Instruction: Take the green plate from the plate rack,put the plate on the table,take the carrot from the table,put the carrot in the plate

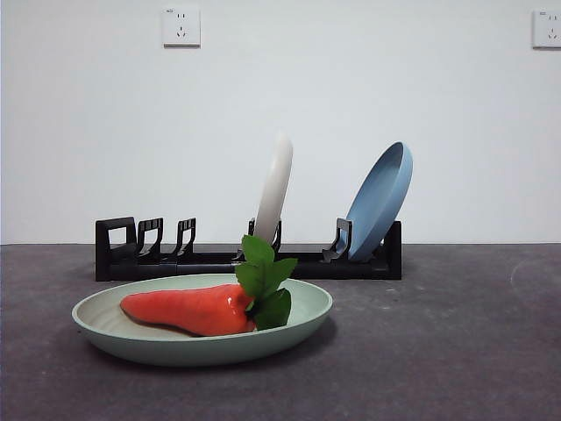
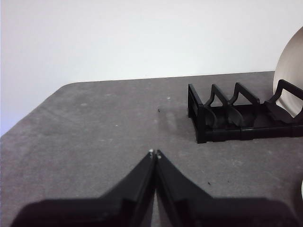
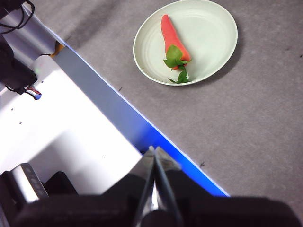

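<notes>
Front: green plate [image 1: 114, 338] sits flat on the surface [image 1: 456, 351], in front of the plate rack [image 1: 210, 260] and apart from it. Carrot [image 1: 188, 310] lies inside the plate on its side, leaf tuft toward the plate's right half, tip pointing left. Rack holds two plates on edge: a cream-white plate [image 1: 274, 186] in a middle slot, nearly upright, and a blue plate [image 1: 379, 200] in the end slot on the right, leaning. The rack's left holders carry nothing. No arm in this view.

Left wrist: left end effector [image 2: 155, 152] has its jaws pressed together, holding nothing, above bare surface [image 2: 94, 123]. Loop end of the rack [image 2: 222, 116] is well apart from it; the cream-white plate's edge [image 2: 289, 66] shows at the frame border.

Right wrist: right end effector [image 3: 154, 150] also has its jaws together, nothing in them, high over the surface's near edge. Green plate [image 3: 213, 28] with carrot [image 3: 171, 35] inside is well apart from it on the surface [image 3: 246, 123].
</notes>
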You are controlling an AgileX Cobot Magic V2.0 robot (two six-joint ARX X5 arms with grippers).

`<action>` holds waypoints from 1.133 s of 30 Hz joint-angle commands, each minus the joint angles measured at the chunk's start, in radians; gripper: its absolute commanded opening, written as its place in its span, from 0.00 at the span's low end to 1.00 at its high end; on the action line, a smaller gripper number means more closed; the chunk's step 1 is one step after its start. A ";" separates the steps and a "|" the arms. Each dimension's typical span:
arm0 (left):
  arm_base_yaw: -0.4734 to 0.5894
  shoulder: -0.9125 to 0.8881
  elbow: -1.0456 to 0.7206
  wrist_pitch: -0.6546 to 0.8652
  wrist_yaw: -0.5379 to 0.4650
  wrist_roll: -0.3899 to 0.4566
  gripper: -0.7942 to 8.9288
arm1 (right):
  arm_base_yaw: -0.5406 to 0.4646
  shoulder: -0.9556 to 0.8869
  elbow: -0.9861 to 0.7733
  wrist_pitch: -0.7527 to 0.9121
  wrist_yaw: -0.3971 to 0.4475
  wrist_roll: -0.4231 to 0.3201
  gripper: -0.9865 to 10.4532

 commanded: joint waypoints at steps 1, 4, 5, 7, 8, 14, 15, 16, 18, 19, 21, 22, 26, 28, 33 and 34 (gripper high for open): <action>0.004 -0.003 -0.013 -0.024 0.022 -0.026 0.08 | 0.002 -0.002 -0.004 0.005 0.002 0.006 0.09; 0.005 -0.003 -0.013 -0.087 0.030 -0.030 0.08 | 0.002 -0.002 -0.004 0.005 0.002 0.006 0.09; 0.005 -0.003 -0.013 -0.109 0.040 -0.034 0.08 | 0.002 -0.002 -0.004 0.005 0.002 0.006 0.09; 0.005 -0.003 -0.013 -0.140 0.061 -0.039 0.08 | 0.002 -0.002 -0.004 0.005 0.002 0.006 0.09; 0.005 -0.003 -0.013 -0.133 0.077 -0.050 0.08 | 0.002 -0.002 -0.004 0.005 0.002 0.006 0.09; 0.005 -0.003 -0.013 -0.134 0.123 -0.104 0.08 | 0.002 -0.002 -0.004 0.005 0.002 0.006 0.09; 0.005 -0.003 -0.013 -0.134 0.123 -0.104 0.08 | 0.002 -0.002 -0.004 0.005 0.002 0.006 0.09; 0.005 -0.003 -0.013 -0.134 0.123 -0.104 0.08 | 0.002 -0.002 -0.004 0.005 0.002 0.006 0.09; 0.005 -0.003 -0.013 -0.134 0.123 -0.104 0.08 | 0.002 -0.002 -0.004 0.005 0.002 0.006 0.09; 0.005 -0.003 -0.013 -0.134 0.123 -0.104 0.08 | 0.002 -0.002 -0.004 0.005 0.002 0.006 0.09; 0.005 -0.003 -0.013 -0.134 0.123 -0.104 0.08 | 0.002 -0.002 -0.004 0.005 0.002 0.006 0.09; 0.005 -0.003 -0.013 -0.134 0.123 -0.104 0.08 | 0.002 -0.002 -0.004 0.005 0.002 0.006 0.09; 0.005 -0.003 -0.013 -0.134 0.123 -0.104 0.08 | 0.002 -0.002 -0.004 0.005 0.002 0.006 0.09; 0.005 -0.003 -0.013 -0.134 0.123 -0.104 0.08 | 0.002 -0.002 -0.004 0.005 0.002 0.006 0.09; 0.005 -0.003 -0.013 -0.134 0.123 -0.104 0.08 | 0.000 -0.002 -0.004 0.005 0.002 0.006 0.09; 0.005 -0.003 -0.013 -0.134 0.123 -0.104 0.08 | -0.010 -0.003 -0.004 0.005 0.003 0.003 0.09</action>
